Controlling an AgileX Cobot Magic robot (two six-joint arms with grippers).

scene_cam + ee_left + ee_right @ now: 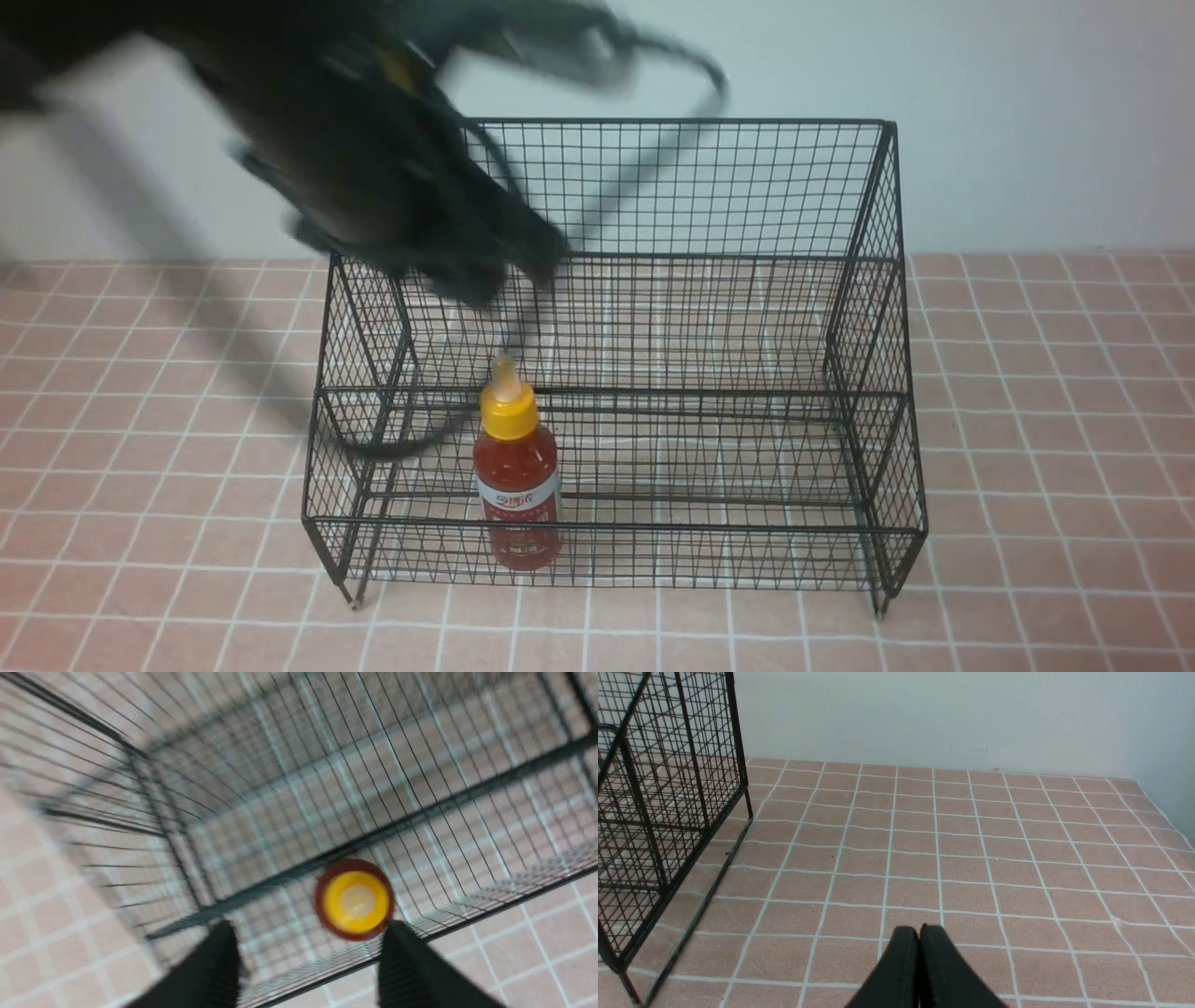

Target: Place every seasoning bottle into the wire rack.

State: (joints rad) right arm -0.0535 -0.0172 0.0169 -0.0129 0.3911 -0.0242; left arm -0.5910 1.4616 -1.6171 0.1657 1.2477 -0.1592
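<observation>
The seasoning bottle point(516, 476), red-orange sauce under a yellow cap with a pale nozzle, stands upright on the lowest front tier of the black wire rack point(878, 280), left of centre. My left gripper point(512, 269) is blurred with motion above the bottle and clear of it. In the left wrist view the bottle point(355, 899) is seen from above, its yellow cap below the open left gripper point(308, 947); nothing is between the fingers. The right gripper point(919, 931) is shut and empty over the tiled table, to the right of the rack point(658, 812).
A pink tiled table top point(1055, 448) stretches around the rack, with a pale wall behind. The rack's tall grid back and slanted sides enclose the bottle. The left arm's cables point(653, 56) trail above the rack's top edge.
</observation>
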